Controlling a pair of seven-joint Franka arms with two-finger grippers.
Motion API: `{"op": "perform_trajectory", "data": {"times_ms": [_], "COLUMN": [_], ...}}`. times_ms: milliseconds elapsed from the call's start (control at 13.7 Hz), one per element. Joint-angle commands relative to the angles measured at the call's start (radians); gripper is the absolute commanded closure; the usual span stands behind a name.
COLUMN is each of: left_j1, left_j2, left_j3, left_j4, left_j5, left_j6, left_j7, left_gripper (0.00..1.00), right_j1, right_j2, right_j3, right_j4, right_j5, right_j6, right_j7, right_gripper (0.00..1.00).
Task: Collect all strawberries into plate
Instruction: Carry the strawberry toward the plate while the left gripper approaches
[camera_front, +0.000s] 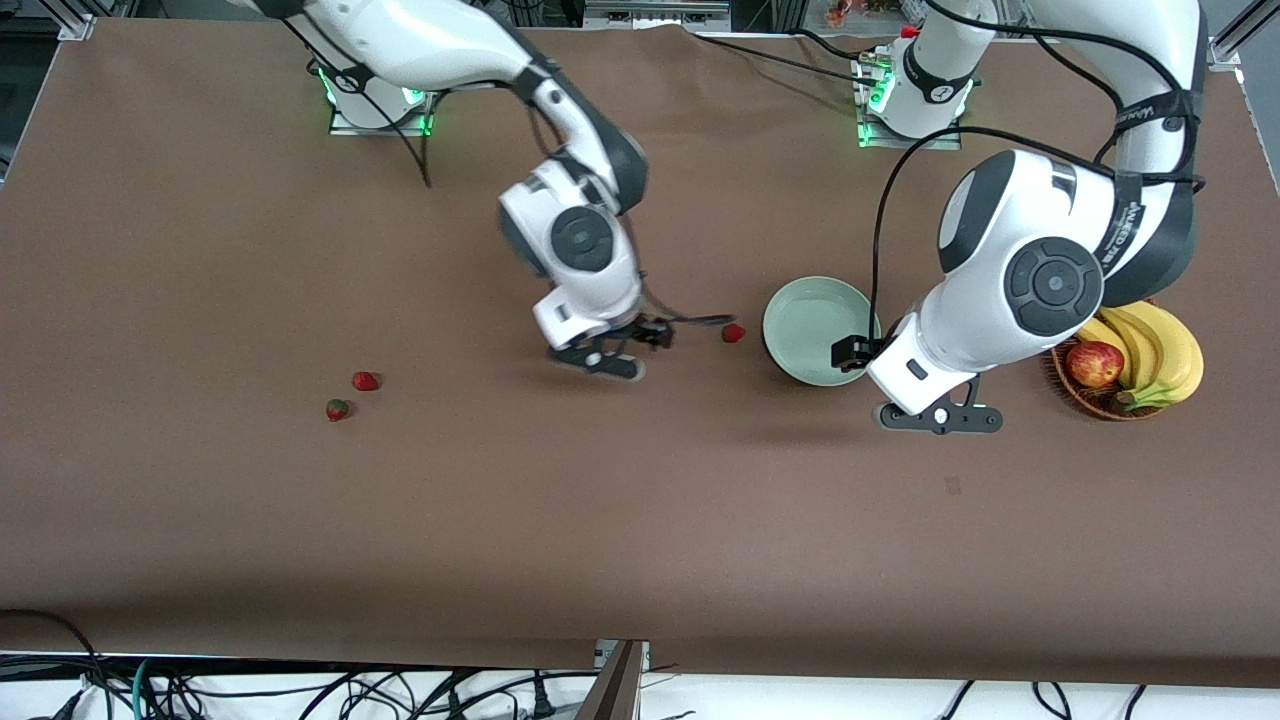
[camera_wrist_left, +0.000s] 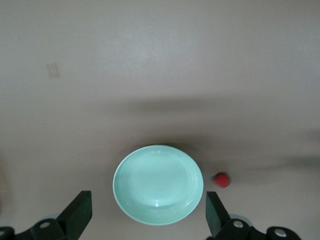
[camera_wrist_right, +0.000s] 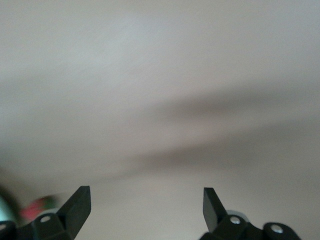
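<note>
Fingers wide apart and holding nothing on both my right gripper over bare table and my left gripper over the plate, I see one strawberry just beside that plate and two strawberries on the table toward the right arm's end.

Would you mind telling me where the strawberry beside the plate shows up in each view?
Front view: strawberry on the table beside the plate, toward the right arm's end.
Left wrist view: strawberry beside the plate.
Right wrist view: red blur, probably it.
Shared landmark: the plate.
</note>
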Motion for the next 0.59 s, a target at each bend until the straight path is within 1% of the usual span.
{"op": "perform_trajectory", "data": {"times_ms": [0, 147, 220, 366, 513], "left_j1": [-0.044, -0.075, -0.089, -0.118, -0.165], "left_j2": [0.040, 0.076, 0.096, 0.132, 0.182], "left_j3": [0.007, 0.006, 0.007, 0.007, 0.007], "left_j4": [0.021, 0.021, 0.020, 0.015, 0.014], "left_j5": [-0.015, -0.018, -0.043, -0.077, -0.077], "left_j6": [0.033, 0.064, 0.070, 0.085, 0.087], "left_j7": [-0.012, -0.033, -0.035, -0.035, -0.035], "left_gripper": [0.00, 0.00, 0.00, 0.00, 0.00], "right_j1": [-0.117, -0.132, -0.132, -0.134, -0.132], "right_j2": [-0.055, -0.086, -0.103, -0.137, -0.179], "right_j3": [-0.011, -0.095, -0.144, -0.216, -0.242], "right_j4": [-0.022, -0.073, -0.126, -0.231, -0.367], "right_j5": [0.011, 0.011, 0.012, 0.017, 0.019], "right_j6": [-0.134, -0.162, -0.147, -0.096, 0.011], "right_j7": [-0.246, -0.404, -0.475, -0.599, -0.632], "right_gripper": [0.01, 0.00, 0.01, 0.01, 0.01]}}
